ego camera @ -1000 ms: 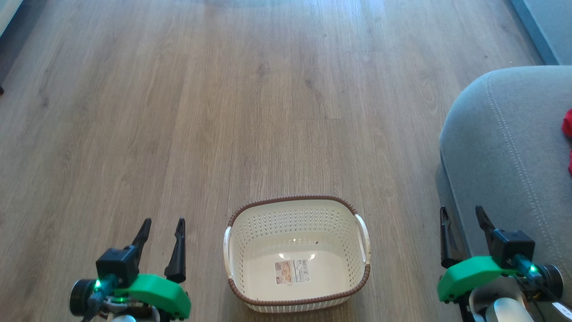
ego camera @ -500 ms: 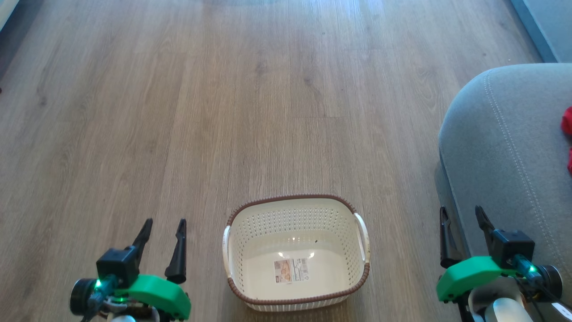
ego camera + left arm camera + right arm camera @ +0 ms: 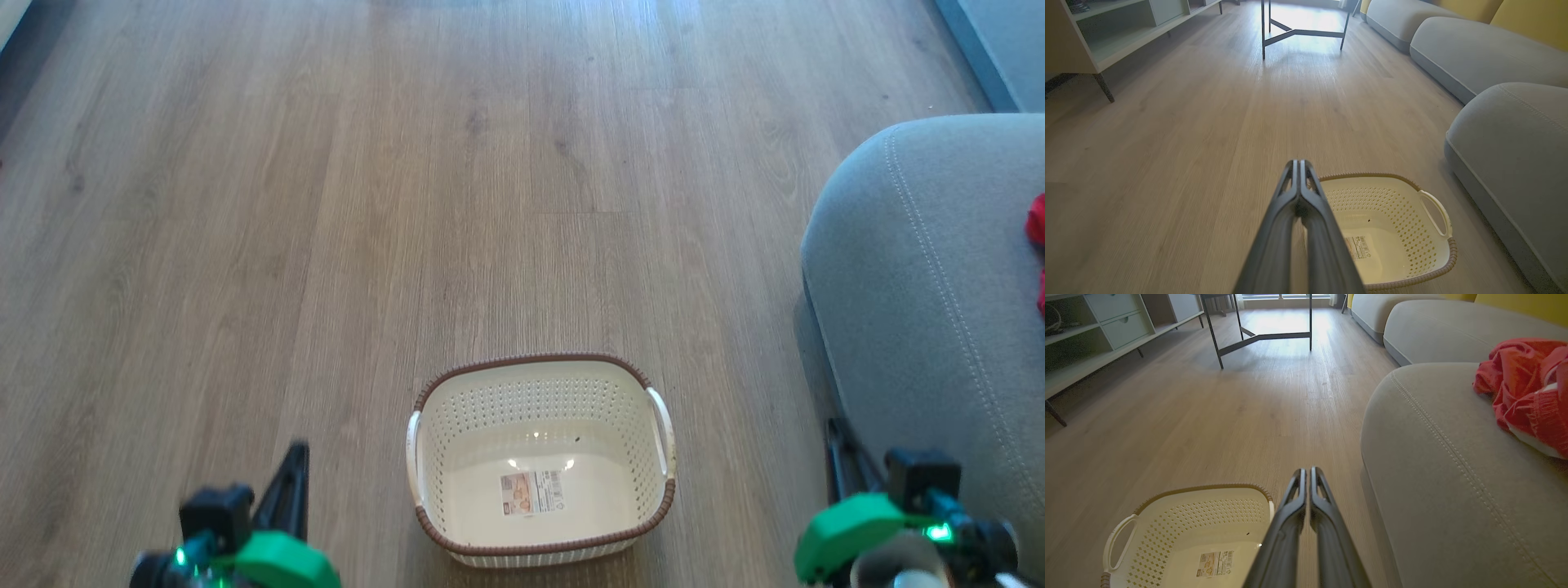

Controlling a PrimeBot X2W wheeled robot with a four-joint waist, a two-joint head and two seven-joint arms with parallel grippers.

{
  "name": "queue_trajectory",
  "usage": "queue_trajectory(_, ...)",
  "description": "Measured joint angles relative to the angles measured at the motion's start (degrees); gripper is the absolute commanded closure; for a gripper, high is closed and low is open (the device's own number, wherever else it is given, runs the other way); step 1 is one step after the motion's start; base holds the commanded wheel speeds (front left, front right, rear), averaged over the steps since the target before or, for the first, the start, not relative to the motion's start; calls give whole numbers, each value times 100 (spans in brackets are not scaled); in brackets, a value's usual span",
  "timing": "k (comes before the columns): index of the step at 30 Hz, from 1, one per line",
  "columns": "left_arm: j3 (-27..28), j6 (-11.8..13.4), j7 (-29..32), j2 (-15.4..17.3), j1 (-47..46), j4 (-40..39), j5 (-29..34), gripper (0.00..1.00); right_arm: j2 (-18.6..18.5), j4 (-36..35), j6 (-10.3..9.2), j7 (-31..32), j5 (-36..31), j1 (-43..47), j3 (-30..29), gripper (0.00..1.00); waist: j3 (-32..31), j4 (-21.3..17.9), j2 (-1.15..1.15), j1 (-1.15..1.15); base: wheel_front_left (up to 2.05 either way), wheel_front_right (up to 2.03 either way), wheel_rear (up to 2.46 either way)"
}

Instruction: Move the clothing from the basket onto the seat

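Note:
The cream basket (image 3: pixel 539 400) stands on the wooden floor with nothing but a paper label on its floor; it also appears in the left wrist view as the basket (image 3: pixel 1392 196) and in the right wrist view as the basket (image 3: pixel 1208 506). The red clothing (image 3: pixel 1527 388) lies bunched on the grey seat (image 3: pixel 1445 465), at the right edge of the head view as clothing (image 3: pixel 1037 224) on the seat (image 3: pixel 922 269). My left gripper (image 3: pixel 299 449) is shut and empty, left of the basket; its fingers meet in its own view (image 3: pixel 1299 163). My right gripper (image 3: pixel 834 426) is shut and empty between basket and seat, also seen as the gripper (image 3: pixel 1308 470).
A table on dark metal legs (image 3: pixel 1257 335) stands farther along the floor. A low shelf unit (image 3: pixel 1106 32) runs along the left wall. More grey sofa cushions (image 3: pixel 1474 53) continue beyond the seat, with yellow back cushions behind.
Both grippers have gone from open to shut and dropped lower in the head view. The basket and the clothing have stayed put.

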Motion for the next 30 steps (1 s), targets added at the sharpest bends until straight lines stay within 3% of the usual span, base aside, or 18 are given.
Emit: queue_trajectory(30,122,0,465,-8,41,11,-1830,100,16,32,0,457,1839,112,-146,100,26,-47,0,0,0,0,0)
